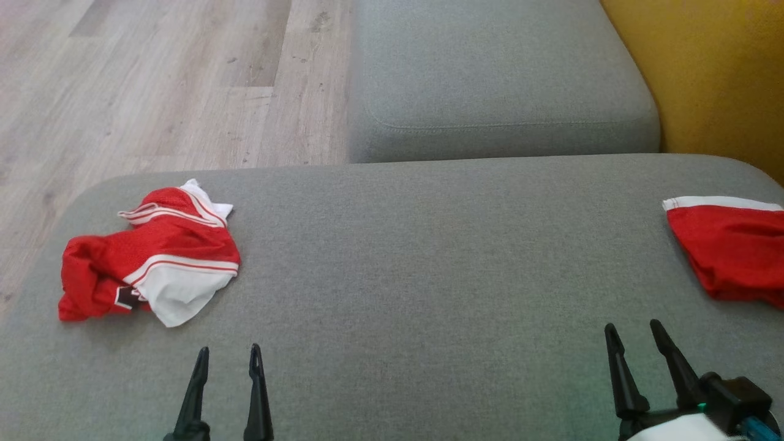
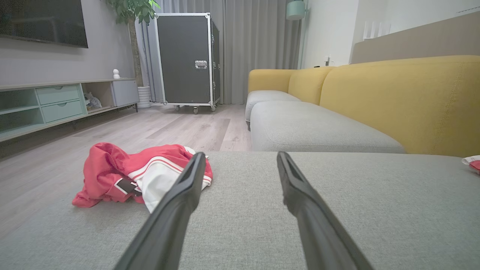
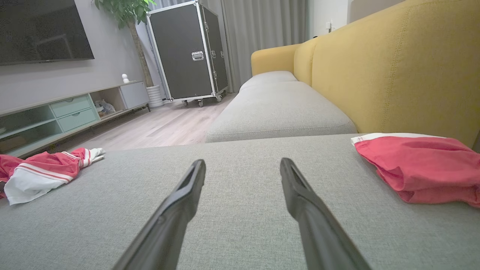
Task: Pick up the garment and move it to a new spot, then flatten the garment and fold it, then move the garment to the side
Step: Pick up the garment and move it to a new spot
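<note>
Both arms are low at the near edge of the grey seat cushion (image 1: 429, 275), fingers pointing across it. The left tool (image 1: 228, 349) has its two dark fingers standing apart with nothing between them, and bare fabric shows through the gap. The right tool (image 1: 633, 326) is the same, spread wide and empty, over the cushion near its near right corner.

The crumpled garment (image 1: 153, 263), red mesh with white panels and red-and-white striped trim, lies bunched up by the cushion's left edge, close to the far corner. It sits ahead and to the left of the left tool, clear of the fingertips with no contact. In the left wrist view one finger crosses in front of its white panel.

Over at the right edge lies a second red piece (image 1: 729, 245) with a white band along its far side, looking flatter. It is ahead and to the right of the right tool, apart from it.

Past the far edge are another grey cushion (image 1: 490, 79), a yellow backrest (image 1: 716, 73) and a pale wood floor (image 1: 153, 79).
</note>
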Robot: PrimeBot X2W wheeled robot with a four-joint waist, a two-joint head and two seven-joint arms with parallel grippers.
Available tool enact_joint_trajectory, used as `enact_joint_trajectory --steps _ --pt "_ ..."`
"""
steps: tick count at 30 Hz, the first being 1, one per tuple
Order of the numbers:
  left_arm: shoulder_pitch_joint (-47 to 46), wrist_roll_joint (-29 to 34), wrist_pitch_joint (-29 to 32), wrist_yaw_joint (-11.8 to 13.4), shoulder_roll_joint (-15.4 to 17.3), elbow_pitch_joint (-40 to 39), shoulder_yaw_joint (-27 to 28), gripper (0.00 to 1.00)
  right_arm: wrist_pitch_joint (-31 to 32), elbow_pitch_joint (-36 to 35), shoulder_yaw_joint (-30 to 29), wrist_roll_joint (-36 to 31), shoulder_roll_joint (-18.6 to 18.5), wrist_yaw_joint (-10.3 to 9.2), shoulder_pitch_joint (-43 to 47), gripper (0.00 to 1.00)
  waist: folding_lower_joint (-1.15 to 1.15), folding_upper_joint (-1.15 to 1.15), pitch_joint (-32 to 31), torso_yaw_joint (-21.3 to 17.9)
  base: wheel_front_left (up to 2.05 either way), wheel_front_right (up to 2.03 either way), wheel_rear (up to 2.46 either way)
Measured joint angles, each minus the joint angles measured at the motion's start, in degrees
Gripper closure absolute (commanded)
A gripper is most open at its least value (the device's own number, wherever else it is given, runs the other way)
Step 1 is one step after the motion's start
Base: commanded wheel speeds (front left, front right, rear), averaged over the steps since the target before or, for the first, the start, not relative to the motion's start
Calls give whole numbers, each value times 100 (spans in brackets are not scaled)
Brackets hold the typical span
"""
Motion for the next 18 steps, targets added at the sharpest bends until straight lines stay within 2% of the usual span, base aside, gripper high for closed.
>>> enact_joint_trajectory --steps 8,18 --pt "-2 68 0 -53 0 21 12 0 0 -13 -20 0 27 0 108 0 0 0 4 365 0 0 0" --pt "-3 211 0 -107 13 -29 199 0 0 -22 32 1 129 0 145 0 0 0 98 1408 0 0 0"
